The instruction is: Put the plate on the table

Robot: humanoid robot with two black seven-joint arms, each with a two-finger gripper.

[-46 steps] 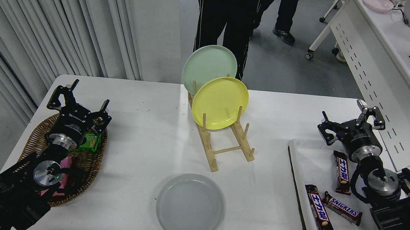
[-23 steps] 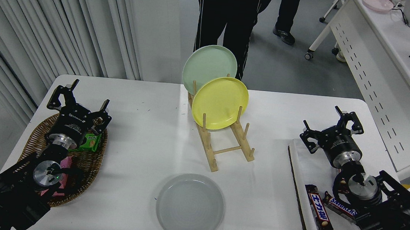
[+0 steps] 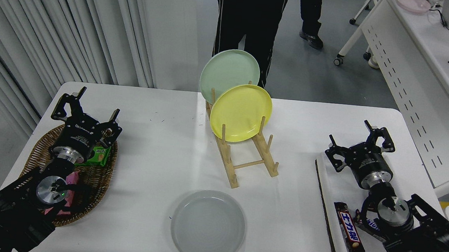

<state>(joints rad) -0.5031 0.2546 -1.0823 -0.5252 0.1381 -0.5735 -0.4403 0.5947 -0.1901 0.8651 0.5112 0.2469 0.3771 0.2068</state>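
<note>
The light grey plate (image 3: 208,225) lies flat on the white table (image 3: 164,157) near its front edge, at the middle. My right gripper (image 3: 358,143) is open and empty at the right side of the table, above the far end of the white tray, well apart from the plate. My left gripper (image 3: 86,108) is open and empty, parked at the lower left over the wicker basket.
A wooden rack (image 3: 246,161) at the table's middle holds an upright yellow plate (image 3: 241,112) and a pale green plate (image 3: 229,73). A white tray (image 3: 338,186) with chocolate bars (image 3: 348,232) lies at the right. A wicker basket (image 3: 95,179) with snacks sits at the left. A person (image 3: 251,17) stands beyond the far edge. A white perforated-panel desk (image 3: 428,59) is at the back right.
My right arm has moved left and toward the camera, from the table's right edge to over the tray. The plate and the left arm have not moved.
</note>
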